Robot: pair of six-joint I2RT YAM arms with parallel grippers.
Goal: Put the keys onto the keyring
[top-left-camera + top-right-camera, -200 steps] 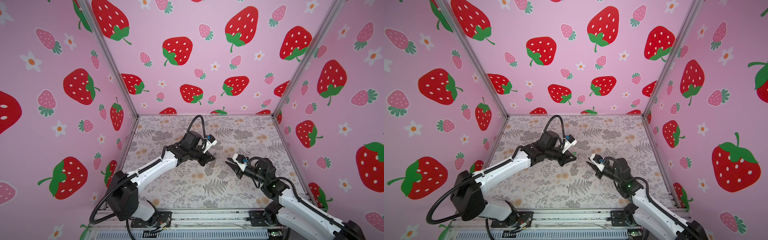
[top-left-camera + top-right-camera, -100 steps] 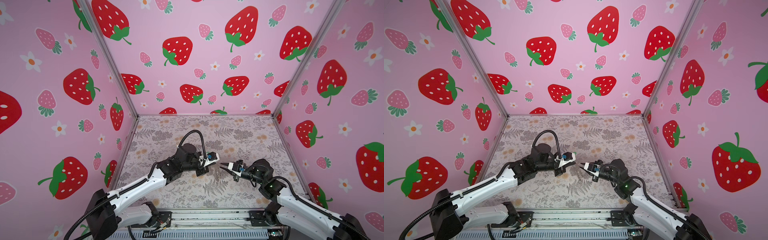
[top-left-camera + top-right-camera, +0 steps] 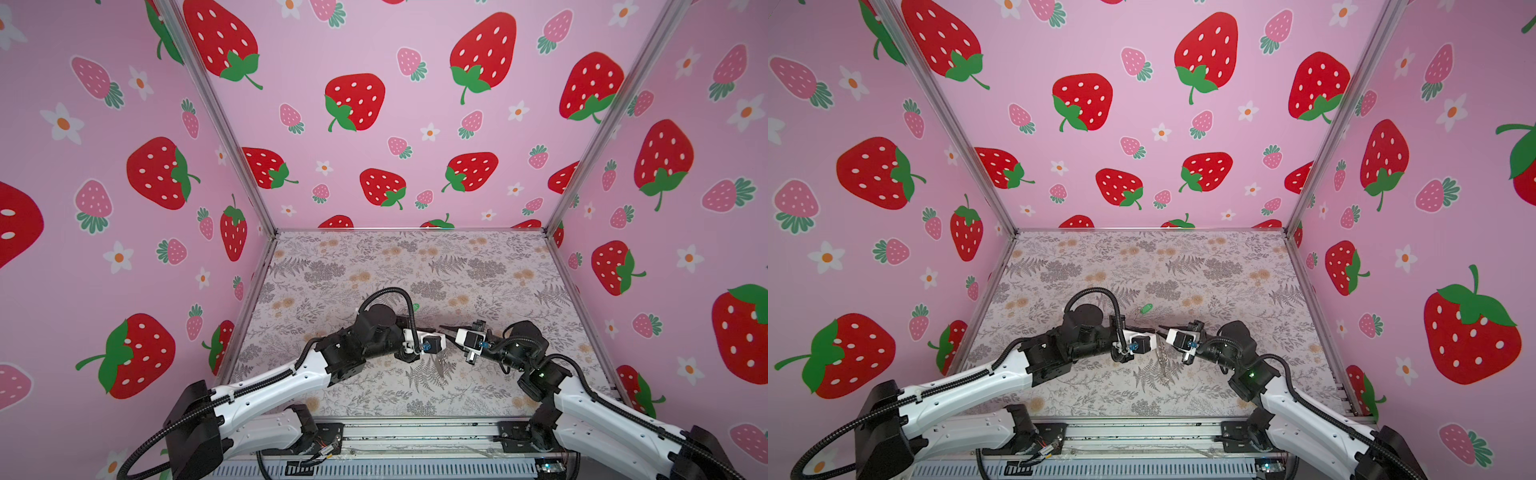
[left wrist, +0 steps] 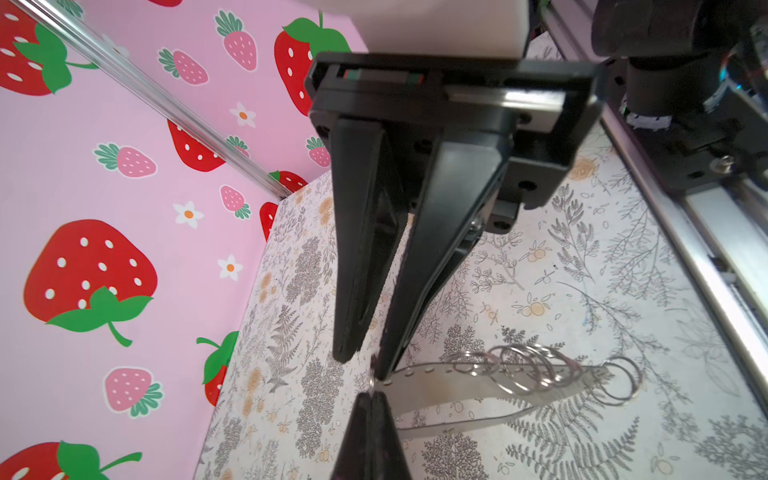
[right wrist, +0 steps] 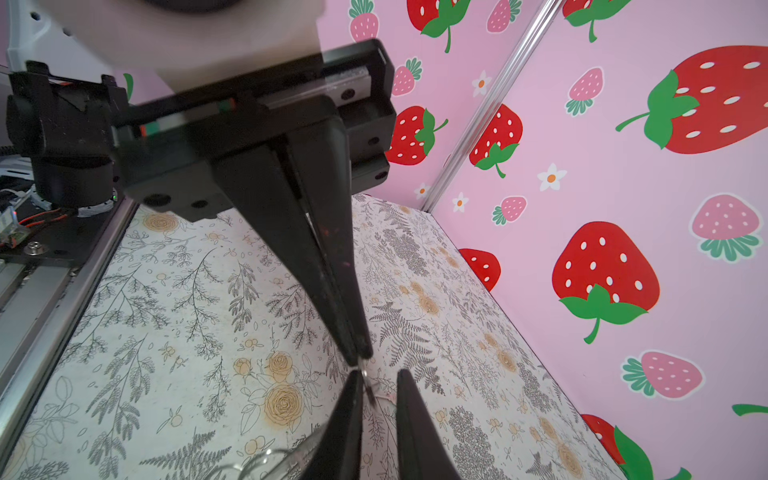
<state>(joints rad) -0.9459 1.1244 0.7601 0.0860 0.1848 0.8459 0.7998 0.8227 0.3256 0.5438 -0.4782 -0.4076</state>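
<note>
Keyring hangs pinched in the left jaws.

No writing, numbers or brand marks can be read anywhere. The strawberry walls and the floral desk carry pictures only.

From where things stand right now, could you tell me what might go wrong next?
1. The keyring hangs from the left gripper by one end only. The right gripper, its tips slightly apart at that same end, might tug it free.
2. Both sets of fingertips crowd together and could collide.
3. The keys lie untouched on the table beyond the left gripper, and the rings bunched on the strap could complicate threading.
</note>
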